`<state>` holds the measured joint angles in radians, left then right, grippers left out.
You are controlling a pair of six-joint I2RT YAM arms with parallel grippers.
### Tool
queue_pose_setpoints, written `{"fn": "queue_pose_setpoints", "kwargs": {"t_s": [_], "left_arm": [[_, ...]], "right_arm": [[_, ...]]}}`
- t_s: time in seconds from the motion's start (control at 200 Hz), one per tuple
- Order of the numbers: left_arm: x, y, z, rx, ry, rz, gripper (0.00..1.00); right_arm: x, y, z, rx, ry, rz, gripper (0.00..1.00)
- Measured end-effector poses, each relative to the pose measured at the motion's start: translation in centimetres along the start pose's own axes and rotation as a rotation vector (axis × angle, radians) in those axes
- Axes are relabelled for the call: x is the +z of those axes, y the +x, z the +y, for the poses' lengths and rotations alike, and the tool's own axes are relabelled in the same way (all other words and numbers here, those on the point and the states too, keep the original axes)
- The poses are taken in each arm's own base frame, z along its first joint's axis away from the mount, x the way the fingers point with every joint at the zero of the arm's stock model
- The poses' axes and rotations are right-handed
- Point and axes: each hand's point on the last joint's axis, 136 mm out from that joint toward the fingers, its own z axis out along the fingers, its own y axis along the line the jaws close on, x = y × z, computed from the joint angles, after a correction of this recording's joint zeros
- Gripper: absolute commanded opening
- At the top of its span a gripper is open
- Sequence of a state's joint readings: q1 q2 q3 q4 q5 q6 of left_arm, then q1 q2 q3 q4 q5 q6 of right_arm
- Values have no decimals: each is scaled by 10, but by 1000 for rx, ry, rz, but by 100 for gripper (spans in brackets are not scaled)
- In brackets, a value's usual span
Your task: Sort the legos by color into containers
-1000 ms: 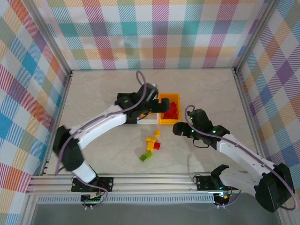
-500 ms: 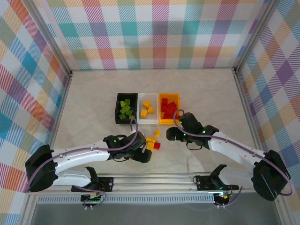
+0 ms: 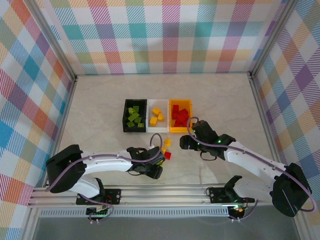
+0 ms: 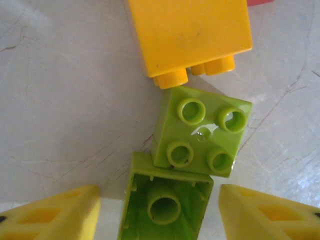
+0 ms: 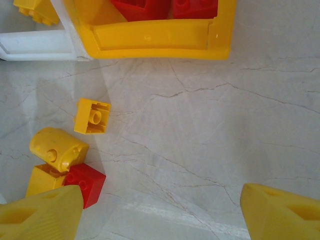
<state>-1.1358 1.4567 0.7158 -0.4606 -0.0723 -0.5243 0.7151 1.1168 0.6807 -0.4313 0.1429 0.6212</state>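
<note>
**Task status.** Most of the sorting is judged complete. In the top view, the black bin (image 3: 127, 116) holds green bricks, the white bin (image 3: 150, 125) holds yellow bricks, and the orange-yellow bin (image 3: 172, 120) holds red bricks. The three bins stand side by side, touching, near the middle of the table (image 3: 100, 100). No brick of a wrong colour is visible in any bin.

**Left to sort.** A small cluster lies loose on the table just in front of the bins:
- two green bricks, touching each other
- three yellow pieces, as far as can be told
- one red brick (image 5: 85, 184)

**Left gripper** (image 4: 160, 215). It is spread wide and holds nothing. It hangs low over the cluster, with its fingertips on either side of the overturned green brick (image 4: 165, 200) and a gap showing on each side.

**Right gripper** (image 5: 160, 215). It is spread wide and empty, over bare table to the right of the cluster, in front of the orange-yellow bin.

**Appearance of the bricks.**
- The overturned green brick shows its hollow underside with one central tube.
- The second green brick (image 4: 200, 131) lies studs-up, showing four round studs, and touches a large yellow brick (image 4: 192, 32).
- One yellow brick (image 5: 92, 116) lies apart from the cluster with its hollow side up.
- A rounded yellow piece (image 5: 57, 149) rests against the red brick.
</note>
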Motion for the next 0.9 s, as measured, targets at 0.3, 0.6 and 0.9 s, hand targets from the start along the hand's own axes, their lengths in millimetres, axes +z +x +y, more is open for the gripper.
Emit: {"fn": "queue_pose_setpoints", "kwargs": {"t_s": [0.3,0.6,0.9], "left_arm": [[1,-3,6,14,-52,-26,34],[-52,-38,17,-45,-56,-206,33],[-129,-150,110,-413,-178,-509,30]], "right_arm": [[-3,-3,-1,0,7,-15,83],[-6,-6,1,1,1,-23,83],[-8,-11,5,1,-7,-33,83]]}}
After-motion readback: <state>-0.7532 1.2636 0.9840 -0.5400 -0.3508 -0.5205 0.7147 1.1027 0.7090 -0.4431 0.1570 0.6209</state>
